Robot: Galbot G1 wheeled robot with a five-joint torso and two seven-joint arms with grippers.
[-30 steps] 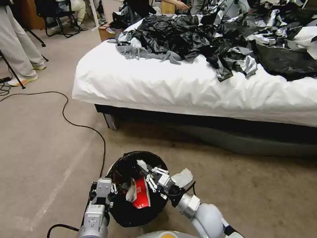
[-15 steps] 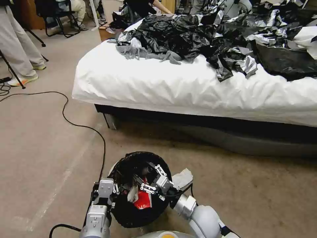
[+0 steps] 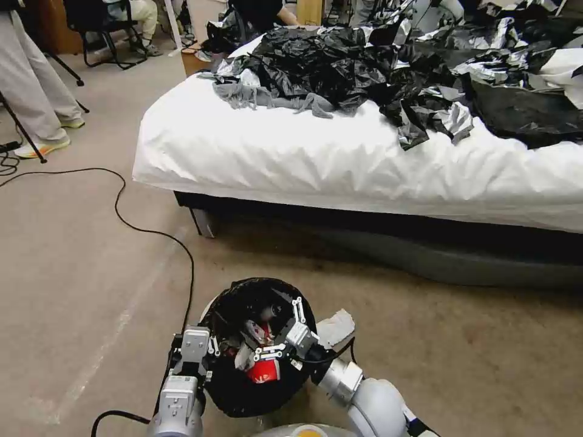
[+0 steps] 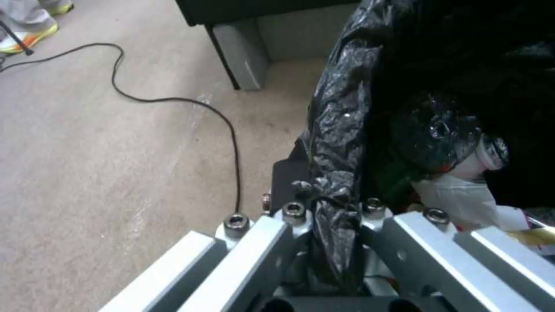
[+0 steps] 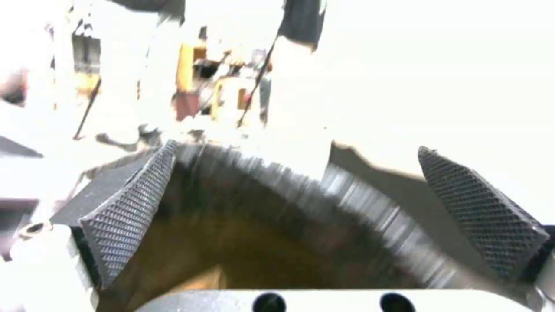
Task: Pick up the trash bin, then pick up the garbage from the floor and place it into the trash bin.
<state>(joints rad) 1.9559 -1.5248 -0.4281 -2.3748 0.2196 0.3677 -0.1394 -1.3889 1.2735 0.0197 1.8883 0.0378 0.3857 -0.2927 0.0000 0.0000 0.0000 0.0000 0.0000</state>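
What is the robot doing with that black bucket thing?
It is tidying up. The left end effector is clamped on the rim of the trash bin, pinching the black bag liner and holding the bin up in front of the robot. The right end effector is over the bin's mouth with its fingers spread open, above a red-and-white packet lying inside. Beyond is a bed heaped with black plastic sheets.

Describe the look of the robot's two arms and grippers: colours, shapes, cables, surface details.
Left gripper: boxy brushed-silver metal block, flat aluminium finger bars studded with dark hex bolts; a black cable loops beside the arm. Right gripper: black body, white linkage fingers dotted with small rivets, tipped by dark wedge-shaped pads with a cross-hatched grip texture; behind it a ribbed silver wrist collar, a rounded pale-grey arm shell and thin black wiring.
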